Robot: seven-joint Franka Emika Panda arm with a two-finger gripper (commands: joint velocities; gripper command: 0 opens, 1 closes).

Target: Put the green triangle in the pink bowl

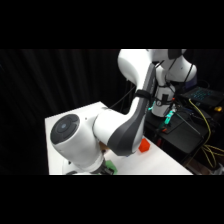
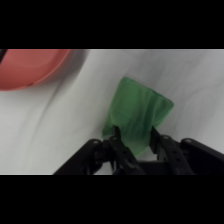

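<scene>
A: Start with the big things. What fills the side view?

B: The white Franka arm (image 1: 120, 125), bent low over the white table (image 1: 165, 162); its wrist hides most of what goes on beneath it; a small orange-red block (image 1: 144, 145) sits just past its elbow, and a sliver of green shows under the wrist at the bottom edge.

A: And from the wrist?

B: The pink bowl (image 2: 32, 67) lies up and to the left of the gripper (image 2: 136, 137), well apart from it, only part of its rim in view; the green triangle (image 2: 137, 112) sits right at the fingers, its lower end between them and the rest reaching out ahead.

A: So the gripper is pinching it?

B: It looks so; the two black fingers (image 2: 116, 139) stand close on either side of the block's lower end, apparently touching it; I judge this the grasping step, the block taken or just about taken.

A: What does the next move call for?

B: A straight lift clear of the table, then a carry up-left to above the bowl, and only there a release; a loose hold could let the wedge twist.

A: How does the block look?

B: Light green, flat-faced, wedge-like, wider at its far end; edges are soft in this view.
</scene>
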